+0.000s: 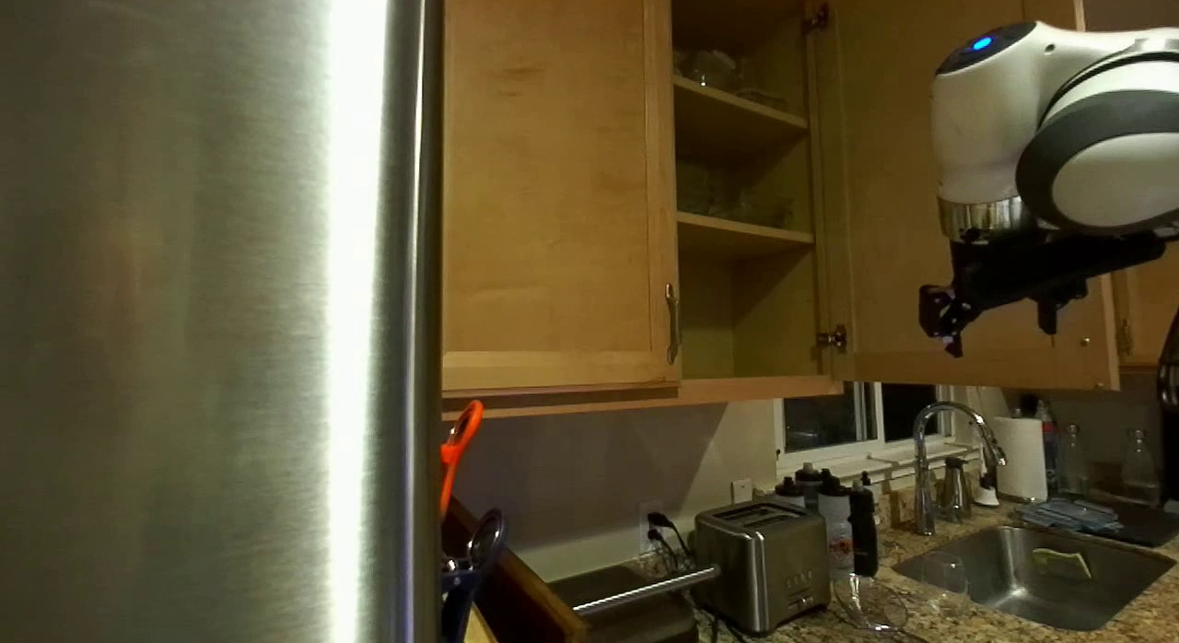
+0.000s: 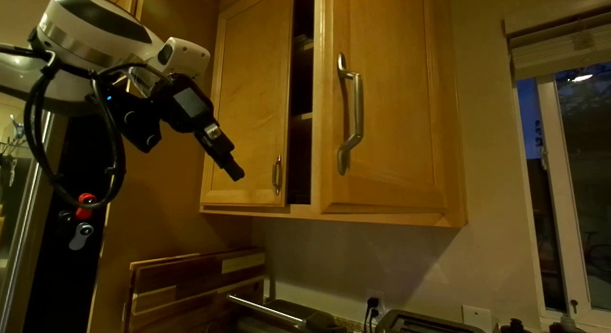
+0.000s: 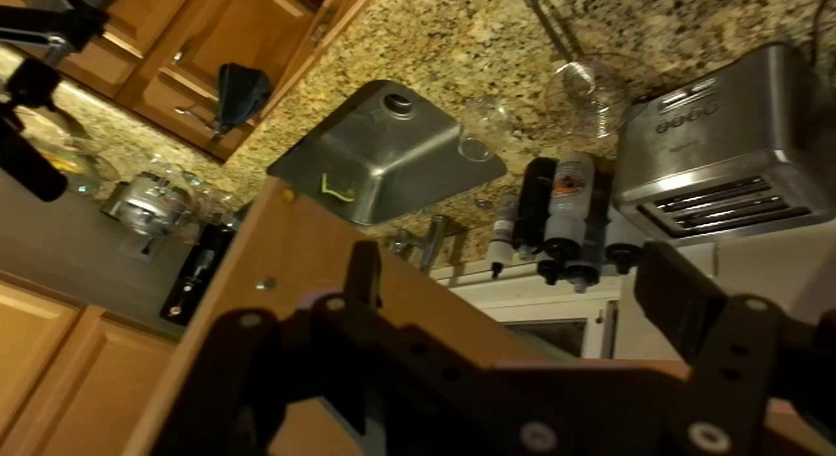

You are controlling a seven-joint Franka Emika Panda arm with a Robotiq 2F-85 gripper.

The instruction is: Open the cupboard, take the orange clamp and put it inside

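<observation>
Shown in an exterior view: cupboard (image 1: pixel 553 210) with one door (image 1: pixel 884 164) swung open beside a closed one (shelves (image 1: pixel 741 231) exposed). In the wrist view: gripper (image 3: pixel 518 276) with fingers (image 3: pixel 676 299) spread wide, toaster (image 3: pixel 725 136) beyond. In an exterior view: orange clamp (image 2: pixel 83 213) against a black upright panel (image 2: pixel 62 285), above a grey clip (image 2: pixel 76 240), apart from the gripper.

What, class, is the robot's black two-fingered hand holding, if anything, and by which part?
Nothing is held: in the wrist view the hand stands open, its gap showing only background, such as the honey-brown wooden cupboard door.
</observation>
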